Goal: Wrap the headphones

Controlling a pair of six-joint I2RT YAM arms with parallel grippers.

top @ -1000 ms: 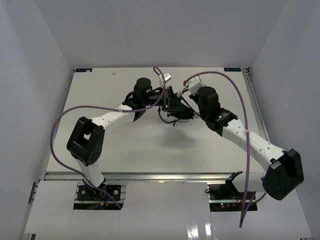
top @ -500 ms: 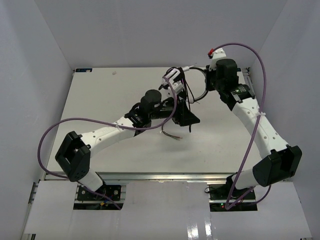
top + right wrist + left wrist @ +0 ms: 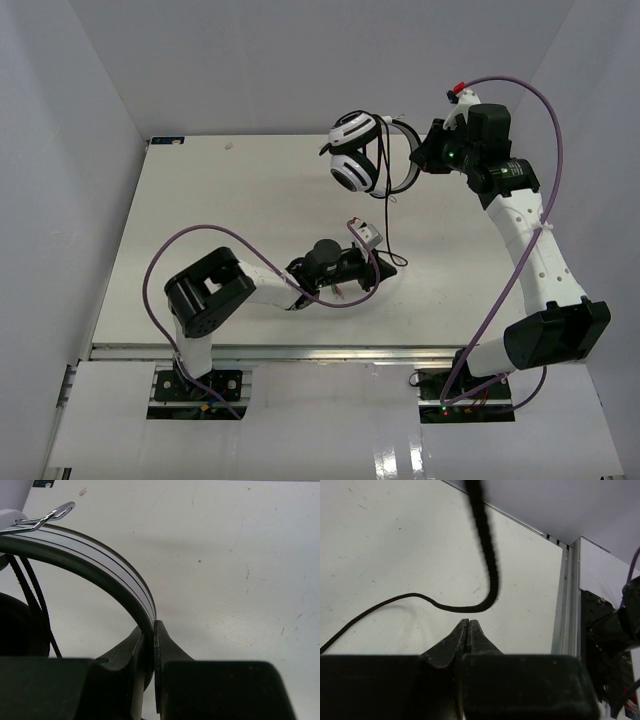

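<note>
Black cable [image 3: 490, 580] is seen curving just past the left claw [image 3: 468, 624], which is held low near the table's [image 3: 200, 200] front edge. Its jaws are shut tip to tip, and the cable appears not to be pinched. Further back, the headphones [image 3: 368, 152] are held up over the table's far right part, with the cable hanging from them. The headband [image 3: 100, 555] is clamped in the right claw [image 3: 153, 626]. Strands are noted beside one earcup [image 3: 350, 174], but wound turns cannot be made out. Most of the wrapping is judged not yet done.
</note>
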